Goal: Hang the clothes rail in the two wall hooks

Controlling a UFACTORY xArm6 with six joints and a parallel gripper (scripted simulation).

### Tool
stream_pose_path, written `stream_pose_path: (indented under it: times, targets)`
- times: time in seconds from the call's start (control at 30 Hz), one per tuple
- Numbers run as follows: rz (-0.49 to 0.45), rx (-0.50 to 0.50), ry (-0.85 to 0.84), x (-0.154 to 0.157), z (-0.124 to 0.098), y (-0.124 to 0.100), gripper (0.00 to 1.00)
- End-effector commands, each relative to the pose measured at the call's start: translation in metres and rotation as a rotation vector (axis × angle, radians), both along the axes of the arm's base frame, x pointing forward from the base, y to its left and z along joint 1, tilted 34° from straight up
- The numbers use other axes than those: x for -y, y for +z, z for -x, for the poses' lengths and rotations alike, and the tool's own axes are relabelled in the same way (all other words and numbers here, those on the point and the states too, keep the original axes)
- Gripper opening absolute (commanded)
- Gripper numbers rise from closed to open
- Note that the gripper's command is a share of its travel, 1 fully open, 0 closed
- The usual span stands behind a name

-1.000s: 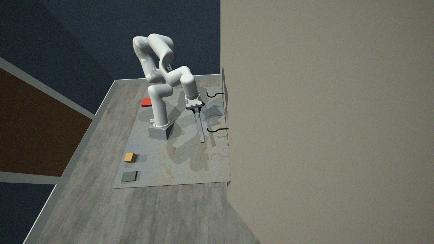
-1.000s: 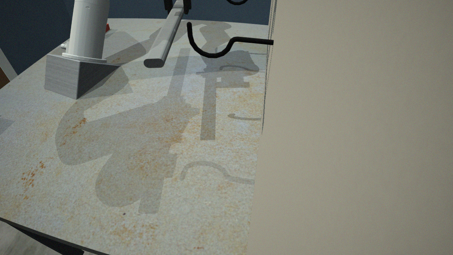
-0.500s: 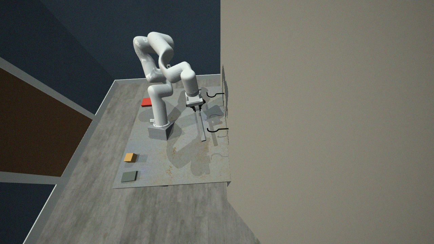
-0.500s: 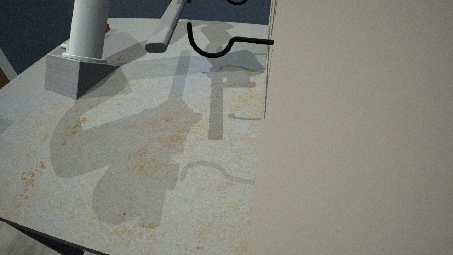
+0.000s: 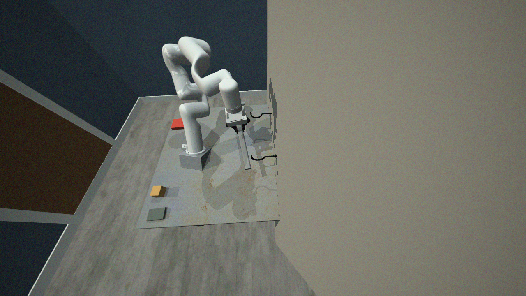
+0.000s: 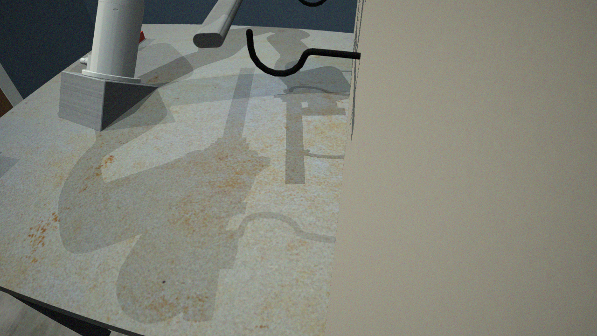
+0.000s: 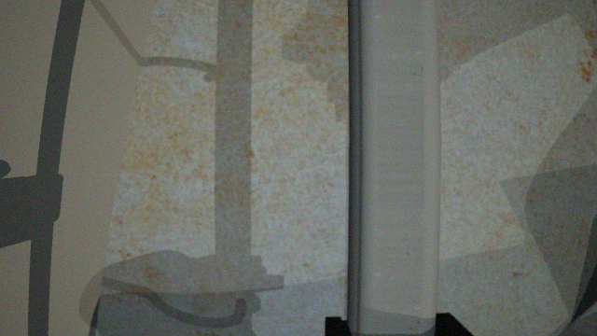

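My gripper (image 5: 239, 128) (image 7: 389, 327) is shut partway along the grey clothes rail (image 5: 243, 149) (image 6: 214, 29) (image 7: 396, 163). It holds the rail in the air above the table, roughly parallel to the wall. Two black wall hooks stick out of the beige wall (image 5: 367, 147): the far hook (image 5: 259, 114) and the near hook (image 5: 263, 157) (image 6: 271, 68). The rail hangs just to the left of the hooks' upturned tips and rests in neither. Its near end (image 6: 207, 39) is close beside the near hook's tip. In the wrist view the rail runs straight up the frame from between the fingertips.
The arm's base (image 5: 192, 158) (image 6: 98, 98) stands on the rusty metal table (image 5: 220, 202) (image 6: 187, 200). A red block (image 5: 177, 123) lies behind the base. An orange block (image 5: 158, 190) and a grey-green block (image 5: 156, 213) lie at the table's front left.
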State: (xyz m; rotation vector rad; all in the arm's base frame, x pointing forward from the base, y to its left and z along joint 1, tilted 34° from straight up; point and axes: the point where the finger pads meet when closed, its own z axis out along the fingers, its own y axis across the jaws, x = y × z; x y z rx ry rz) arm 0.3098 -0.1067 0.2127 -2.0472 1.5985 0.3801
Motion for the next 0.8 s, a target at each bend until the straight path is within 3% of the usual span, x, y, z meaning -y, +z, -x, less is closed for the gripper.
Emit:
stream_pose_path:
  times: [0.0, 0.77]
  targets:
    - [0.002, 0.002, -0.001, 0.007, -0.003, 0.011, 0.0]
    - [0.002, 0.002, -0.001, 0.028, -0.012, 0.041, 0.0]
